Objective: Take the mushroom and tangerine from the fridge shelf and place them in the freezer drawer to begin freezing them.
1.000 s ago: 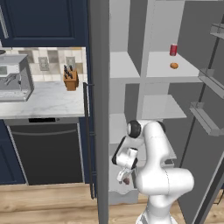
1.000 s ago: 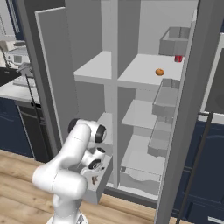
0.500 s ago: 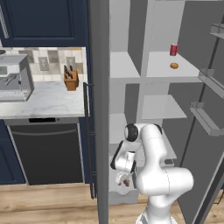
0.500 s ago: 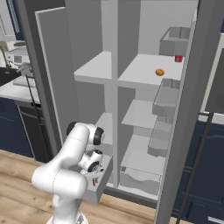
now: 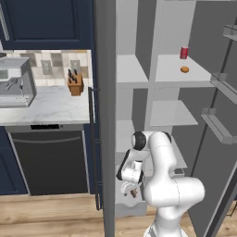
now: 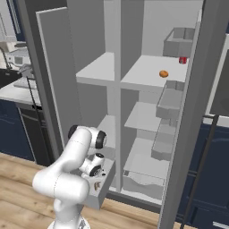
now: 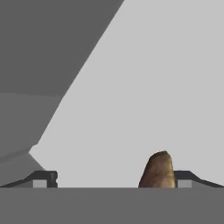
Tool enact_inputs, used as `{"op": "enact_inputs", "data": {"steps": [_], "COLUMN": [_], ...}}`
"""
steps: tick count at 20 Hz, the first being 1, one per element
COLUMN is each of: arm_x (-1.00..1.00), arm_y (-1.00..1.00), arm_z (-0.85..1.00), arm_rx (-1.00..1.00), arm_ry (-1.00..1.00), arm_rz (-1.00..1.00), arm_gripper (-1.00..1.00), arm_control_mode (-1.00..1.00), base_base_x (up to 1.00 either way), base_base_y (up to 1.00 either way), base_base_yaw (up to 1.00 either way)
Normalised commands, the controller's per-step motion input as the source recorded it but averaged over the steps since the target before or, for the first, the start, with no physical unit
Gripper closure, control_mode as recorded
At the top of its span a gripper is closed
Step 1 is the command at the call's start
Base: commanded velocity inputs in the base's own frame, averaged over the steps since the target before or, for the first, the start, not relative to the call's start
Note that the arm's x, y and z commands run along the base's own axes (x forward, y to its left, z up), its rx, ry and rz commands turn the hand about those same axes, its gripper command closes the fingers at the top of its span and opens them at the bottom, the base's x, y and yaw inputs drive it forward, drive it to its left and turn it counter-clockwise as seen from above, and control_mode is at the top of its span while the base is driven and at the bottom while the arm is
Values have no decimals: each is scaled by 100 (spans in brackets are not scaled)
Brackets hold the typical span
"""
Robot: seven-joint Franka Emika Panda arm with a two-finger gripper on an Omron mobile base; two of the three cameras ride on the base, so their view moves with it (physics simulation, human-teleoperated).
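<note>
My two-finger gripper (image 7: 113, 179) hangs low over the pale-grey pull-out freezer drawer (image 6: 103, 193), its jaws spread as wide as they go. The small reddish-brown mushroom (image 7: 157, 170) lies loose on the drawer's pale floor, just beside one fingertip (image 7: 186, 177) in the hand view and no longer pinched between the two. Compared with a second ago my arm has barely shifted; the hand sits a touch lower in the left base view, and nothing else in the fridge has moved. I judge the first half of the job done: the mushroom is delivered and released.

The bright orange, slightly flattened tangerine (image 5: 184, 70) waits on the wide pale-grey fridge shelf (image 5: 173, 74), near the red cylindrical can (image 5: 184, 52) and well above me. I see it in the right base view too, apart from the can. My next move calls for lifting clear of the drawer walls without nudging the mushroom, then reaching up to that shelf.
</note>
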Motion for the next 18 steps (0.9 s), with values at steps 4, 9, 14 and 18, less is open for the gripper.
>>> {"op": "enact_inputs", "data": {"steps": [4,9,14,18], "arm_x": [0,0,0,-5], "arm_y": [-44,-48,-53,-59], "arm_z": [1,4,0,12], "arm_rx": [0,0,0,0], "arm_ry": [0,0,0,-2], "arm_rz": [-8,-5,-1,-1], "arm_gripper": [-100,-100,-100,-100], "arm_control_mode": [-100,-100,-100,-100], "base_base_x": [0,0,0,0], "base_base_y": [0,0,0,0], "base_base_yaw": [0,0,0,0]}}
